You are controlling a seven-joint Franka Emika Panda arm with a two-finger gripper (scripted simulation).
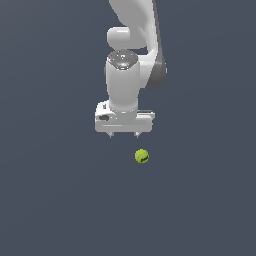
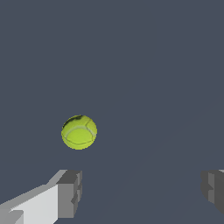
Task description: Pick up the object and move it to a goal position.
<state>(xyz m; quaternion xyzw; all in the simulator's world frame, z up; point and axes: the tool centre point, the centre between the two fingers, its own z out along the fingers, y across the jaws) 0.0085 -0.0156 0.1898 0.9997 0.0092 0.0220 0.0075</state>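
Observation:
A small yellow-green ball [image 1: 142,156] with a dark mark lies on the dark grey floor. My white gripper [image 1: 124,135] hangs above it, a little toward the exterior view's left, pointing down. Its jaws stand wide apart and hold nothing. In the wrist view the ball [image 2: 79,131] lies ahead of the fingers [image 2: 69,193], closer to one finger than the other, outside the gap between them. The gripper [image 2: 142,190] is open there too.
The floor [image 1: 60,200] is a plain dark grey surface. The white arm [image 1: 135,45] rises from the gripper toward the top of the exterior view.

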